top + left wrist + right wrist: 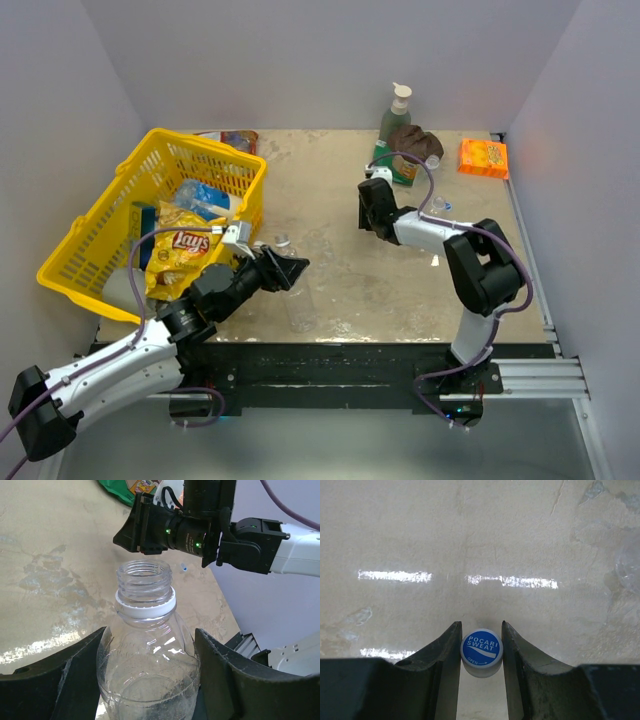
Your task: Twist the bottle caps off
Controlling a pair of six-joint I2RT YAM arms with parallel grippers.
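**A:** Status check: what is the left gripper [150,630] doing?

**B:** It's sitting partly open and clamping the bottle [149,660] just under the shoulder, one finger pressing on each side. The bottle is being held upright in the air near the front edge of the table [340,180], a little right of the basket [205,150].

**A:** Is it wearing a cap?

**B:** No. The threads are showing bare and the mouth is gaping open. Only the white ring [145,607] is sitting below the threads.

**A:** And the right gripper [480,626]?

**B:** It's pinching a blue cap [481,648]. The jaws are standing nearly closed, with both fingers touching the cap's sides. The print on top is reading POCARI SWEAT.

**A:** Is the cap resting on the table?

**B:** Can't tell. It's hanging low over bare tabletop, and something like a shadow is showing just under it.

**A:** Where's that arm sitting relative to the bottle?

**B:** From the top view it's reaching past mid-table toward the back right, well apart from the bottle. In the left wrist view the right gripper is showing beyond the bottle mouth and higher in the frame.

**A:** Anything else lying around?

**B:** A chips bag [185,250] is sitting at the basket's near corner. A green pump bottle [397,115] is standing at the back edge. An orange box [483,158] is lying in the back right corner.
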